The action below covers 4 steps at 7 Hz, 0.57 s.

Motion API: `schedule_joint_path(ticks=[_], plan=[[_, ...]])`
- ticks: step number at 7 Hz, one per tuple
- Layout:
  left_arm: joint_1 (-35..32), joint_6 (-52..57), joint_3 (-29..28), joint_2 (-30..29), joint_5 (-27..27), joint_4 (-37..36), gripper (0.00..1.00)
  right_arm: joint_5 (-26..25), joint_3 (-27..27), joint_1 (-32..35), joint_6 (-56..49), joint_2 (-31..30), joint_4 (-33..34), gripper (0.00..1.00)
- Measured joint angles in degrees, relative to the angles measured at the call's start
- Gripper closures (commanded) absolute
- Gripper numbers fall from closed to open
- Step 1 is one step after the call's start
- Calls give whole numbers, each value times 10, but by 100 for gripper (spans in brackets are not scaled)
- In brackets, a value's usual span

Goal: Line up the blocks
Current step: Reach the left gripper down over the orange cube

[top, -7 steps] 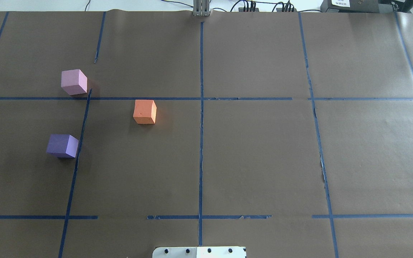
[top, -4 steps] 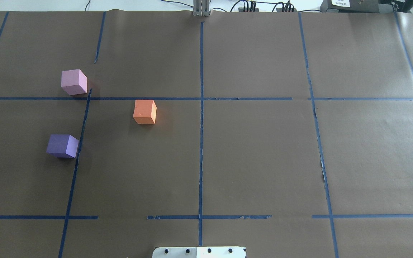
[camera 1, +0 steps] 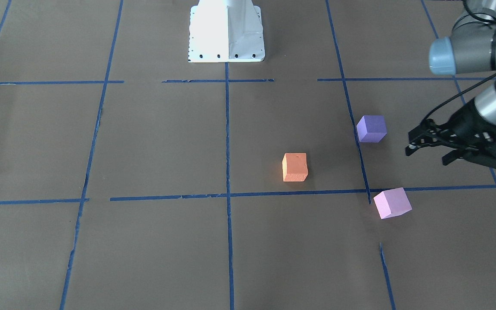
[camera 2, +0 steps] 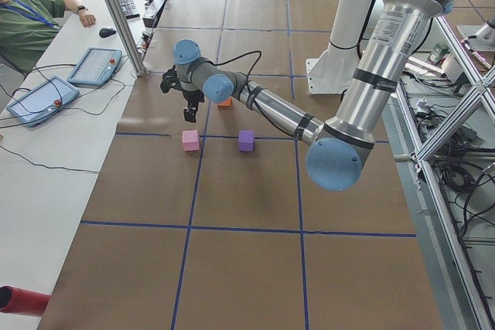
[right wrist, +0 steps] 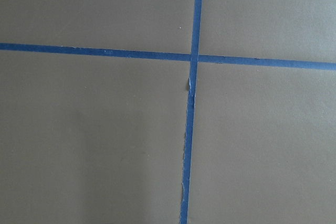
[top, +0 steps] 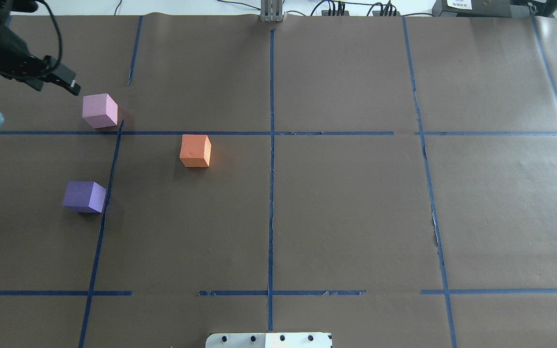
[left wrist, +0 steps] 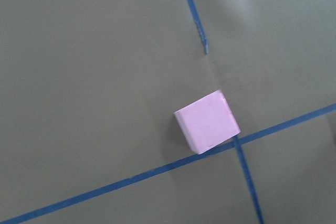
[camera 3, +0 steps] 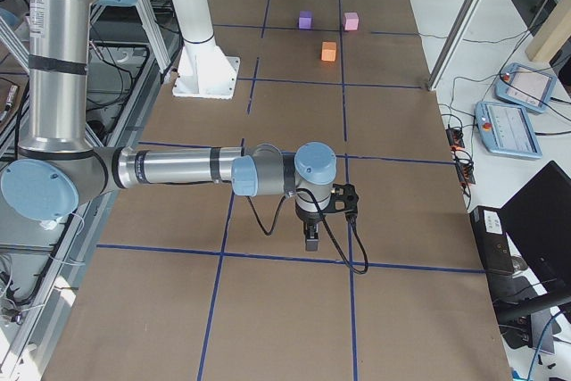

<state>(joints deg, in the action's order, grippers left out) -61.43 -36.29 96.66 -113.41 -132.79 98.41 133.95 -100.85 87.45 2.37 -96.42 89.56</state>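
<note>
Three cubes lie apart on the brown paper on the robot's left side. The pale pink block (top: 99, 110) is farthest from the robot and also shows in the left wrist view (left wrist: 207, 121). The orange block (top: 195, 151) sits nearer the centre line. The violet block (top: 84, 196) is closest to the robot. My left gripper (top: 56, 87) hovers open and empty just left of the pink block; in the front-facing view the left gripper (camera 1: 428, 156) is beside the violet block (camera 1: 371, 128). My right gripper (camera 3: 310, 234) points down at bare paper far from the blocks; I cannot tell its state.
Blue tape lines (top: 271, 145) divide the paper into a grid. The white robot base plate (top: 269, 340) sits at the near edge. Cables and boxes line the far edge (top: 356, 9). An operator (camera 2: 31, 21) and tablets sit beyond the table.
My left arm and gripper have come into the overhead view at the upper left, next to the pink block. The three blocks have not moved.
</note>
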Motion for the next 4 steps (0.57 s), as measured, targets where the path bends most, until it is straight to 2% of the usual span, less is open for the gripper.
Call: schedule_joint_path(ticks=[2,4], plan=[[113,-183,-31,-78,87,9,0,0,0,0,0,0,0,0],[172,-269,-67,-112,141,29,0,0,0,0,0,0,0,0]])
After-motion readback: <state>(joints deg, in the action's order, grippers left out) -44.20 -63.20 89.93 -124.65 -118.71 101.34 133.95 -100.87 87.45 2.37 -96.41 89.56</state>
